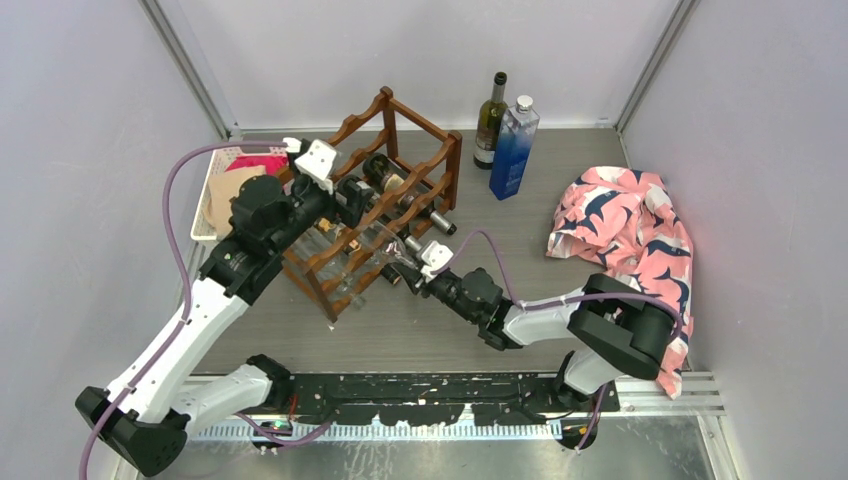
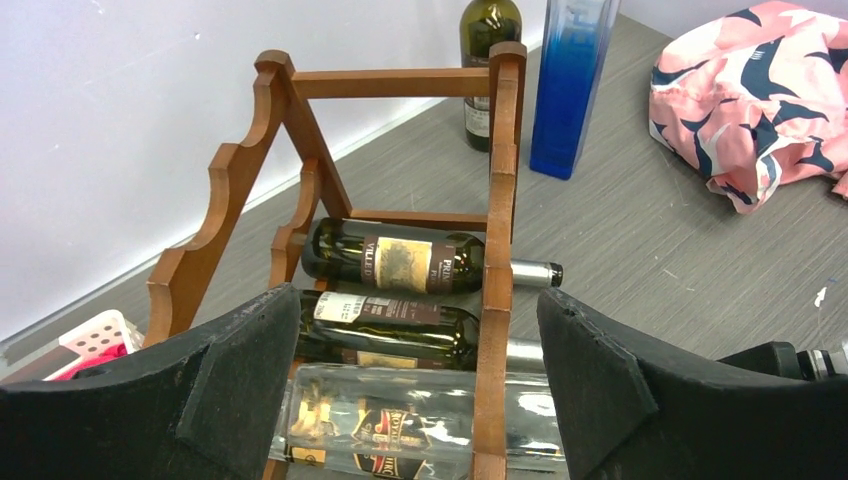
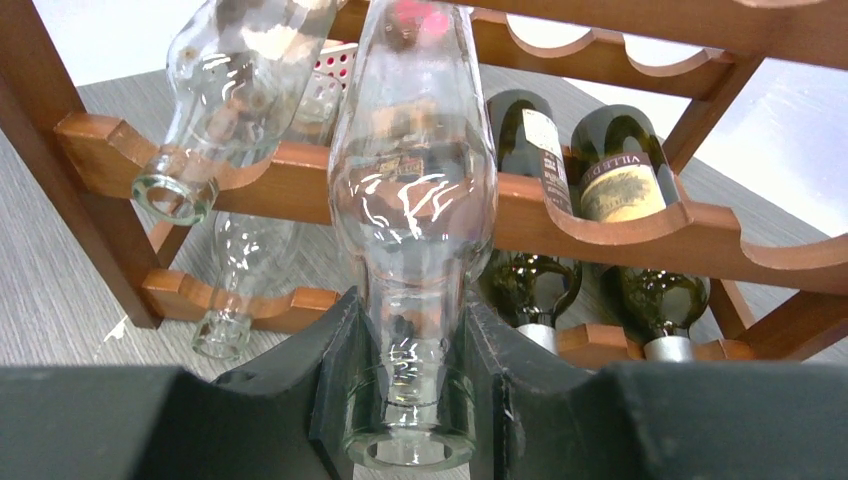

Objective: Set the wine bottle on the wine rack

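Note:
The wine rack [image 1: 392,150], dark reddish-brown wood with scalloped rails, stands at the table's middle left. A clear glass wine bottle [image 3: 412,200] lies in a cradle of the middle rail, its neck sticking out toward me. My right gripper [image 3: 410,390] is shut on that neck, just behind the mouth. Over the top of the rack hovers my left gripper [image 2: 420,390], open, with the clear bottle [image 2: 400,420] and a rack rail [image 2: 497,200] showing between its fingers. It touches nothing that I can see. From above, the right gripper [image 1: 415,262] sits at the rack's front and the left gripper [image 1: 352,196] over it.
Two dark bottles [image 2: 400,262] and two more clear bottles [image 3: 230,90] lie in the rack. An upright green bottle [image 1: 490,120] and a tall blue bottle [image 1: 514,148] stand at the back. A pink patterned cloth [image 1: 625,225] lies right; a white basket [image 1: 215,195] sits left.

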`<action>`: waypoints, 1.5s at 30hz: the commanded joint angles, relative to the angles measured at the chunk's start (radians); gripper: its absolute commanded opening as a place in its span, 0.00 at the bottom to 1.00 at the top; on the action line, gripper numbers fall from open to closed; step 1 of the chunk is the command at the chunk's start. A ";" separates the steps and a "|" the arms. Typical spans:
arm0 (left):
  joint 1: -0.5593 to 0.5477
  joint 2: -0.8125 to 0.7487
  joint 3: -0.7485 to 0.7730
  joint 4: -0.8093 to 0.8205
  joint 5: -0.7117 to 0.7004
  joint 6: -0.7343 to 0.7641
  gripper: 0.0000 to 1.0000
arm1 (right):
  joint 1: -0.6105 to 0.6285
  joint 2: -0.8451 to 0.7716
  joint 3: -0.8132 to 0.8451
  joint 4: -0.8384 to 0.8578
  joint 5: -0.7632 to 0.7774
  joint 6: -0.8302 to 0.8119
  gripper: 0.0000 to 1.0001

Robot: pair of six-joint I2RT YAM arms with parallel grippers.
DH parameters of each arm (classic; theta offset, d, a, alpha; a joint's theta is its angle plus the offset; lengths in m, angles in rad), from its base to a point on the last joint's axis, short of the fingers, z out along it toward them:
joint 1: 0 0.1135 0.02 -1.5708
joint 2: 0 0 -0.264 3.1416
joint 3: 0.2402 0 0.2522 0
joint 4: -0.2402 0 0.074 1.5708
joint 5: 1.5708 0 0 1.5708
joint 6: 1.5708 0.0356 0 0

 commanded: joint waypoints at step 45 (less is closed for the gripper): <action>0.100 0.011 -0.031 0.148 0.085 -0.081 0.87 | 0.029 0.334 0.372 0.291 0.058 -0.173 0.01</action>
